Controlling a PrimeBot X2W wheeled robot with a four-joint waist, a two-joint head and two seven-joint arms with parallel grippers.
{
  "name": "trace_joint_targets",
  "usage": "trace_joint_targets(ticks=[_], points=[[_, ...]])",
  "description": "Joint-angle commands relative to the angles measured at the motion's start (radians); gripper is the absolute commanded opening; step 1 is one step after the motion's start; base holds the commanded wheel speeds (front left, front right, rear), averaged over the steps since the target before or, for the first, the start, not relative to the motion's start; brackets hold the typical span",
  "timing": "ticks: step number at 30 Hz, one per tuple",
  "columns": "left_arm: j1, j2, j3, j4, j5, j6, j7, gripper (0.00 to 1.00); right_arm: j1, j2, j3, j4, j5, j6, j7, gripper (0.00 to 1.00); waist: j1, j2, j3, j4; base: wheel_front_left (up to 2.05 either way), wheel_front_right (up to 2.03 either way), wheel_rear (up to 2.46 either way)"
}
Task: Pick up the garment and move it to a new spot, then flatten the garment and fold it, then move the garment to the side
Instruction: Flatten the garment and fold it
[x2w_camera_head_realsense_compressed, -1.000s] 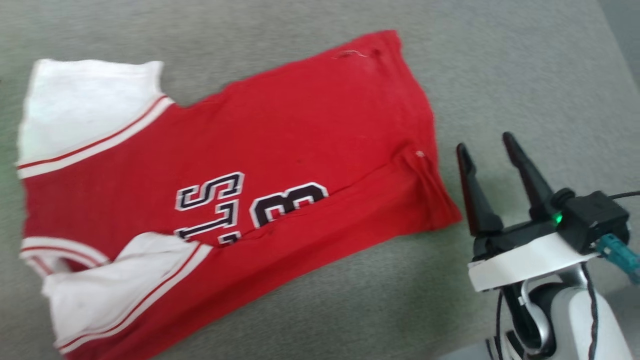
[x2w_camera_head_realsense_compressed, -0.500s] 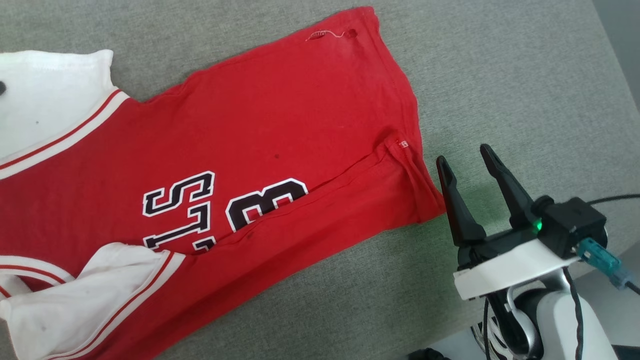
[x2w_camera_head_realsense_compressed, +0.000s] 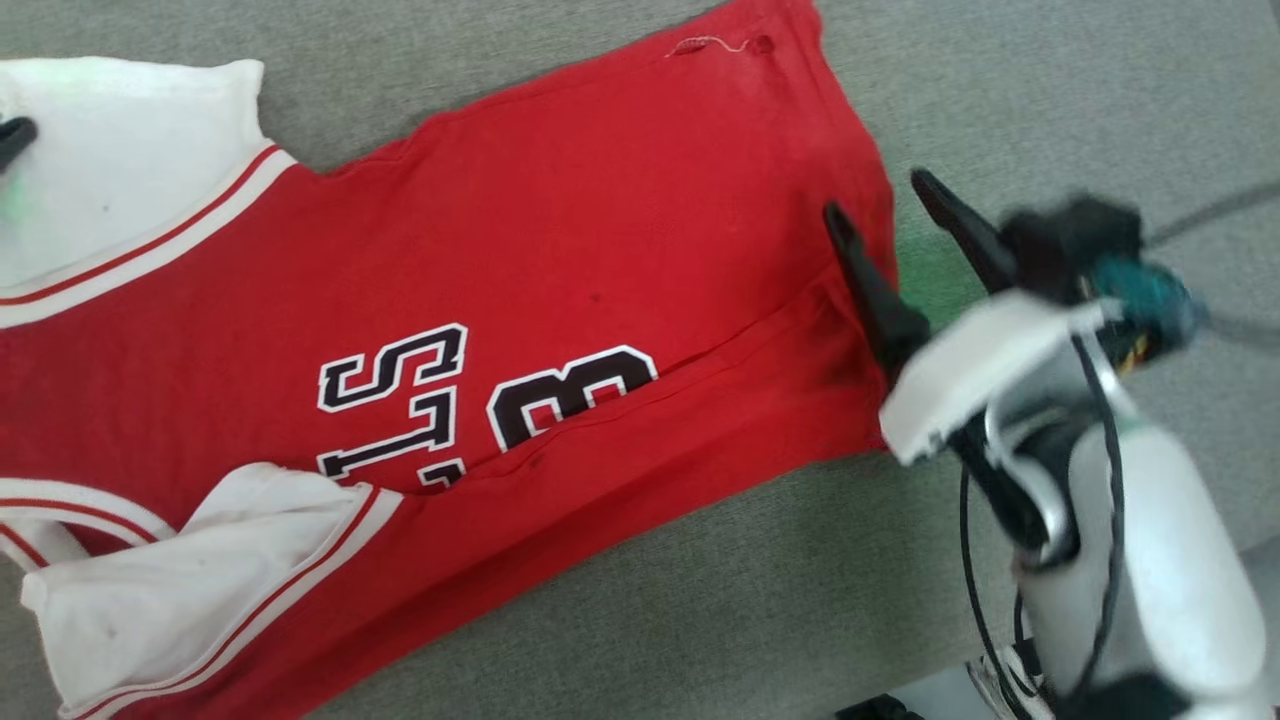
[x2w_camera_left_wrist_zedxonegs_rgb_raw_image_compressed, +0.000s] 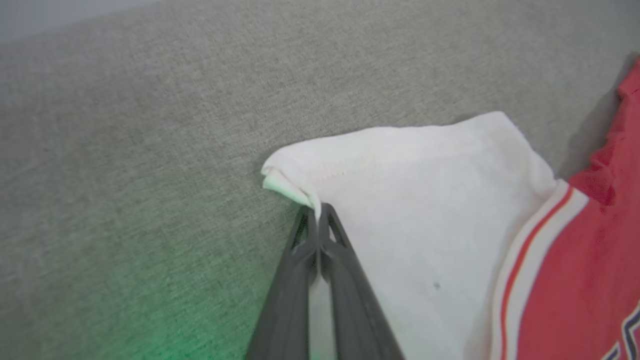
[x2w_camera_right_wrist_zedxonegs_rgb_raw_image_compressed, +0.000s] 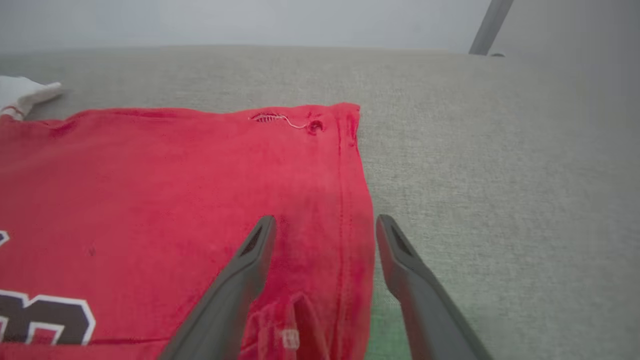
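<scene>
My left gripper (x2w_camera_left_wrist_zedxonegs_rgb_raw_image_compressed: 316, 211) now clenches a white corner of the garment (x2w_camera_head_realsense_compressed: 600, 250); the right gripper (x2w_camera_right_wrist_zedxonegs_rgb_raw_image_compressed: 326, 220) (spread wide) has moved over the hem, so a lift looks next.

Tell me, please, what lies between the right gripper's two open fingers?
The red edge of the garment and a strip of grey surface, as the right wrist view shows.

Black-and-white block lettering (x2w_camera_head_realsense_compressed: 480, 400) on the red garment (x2w_camera_head_realsense_compressed: 600, 220), an S, perhaps a T or L, a 3 or fold-cut B
</scene>
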Motion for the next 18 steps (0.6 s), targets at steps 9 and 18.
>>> trace_joint_targets(ticks=[9,18], points=[[-0.065,-0.030,-0.064,-0.059,-0.001,0.002,-0.049,0.00,-0.317,0.001,-0.060,0.210,0.031,-0.002,0.344,1.00,0.0000,0.0000,0.046,0.061,0.00,0.00,0.00],[-0.123,-0.040,-0.120,-0.084,-0.009,0.002,-0.094,0.00,-0.512,0.000,-0.091,0.389,0.011,-0.002,0.444,1.00,0.0000,0.0000,0.079,0.089,0.00,0.00,0.00]])
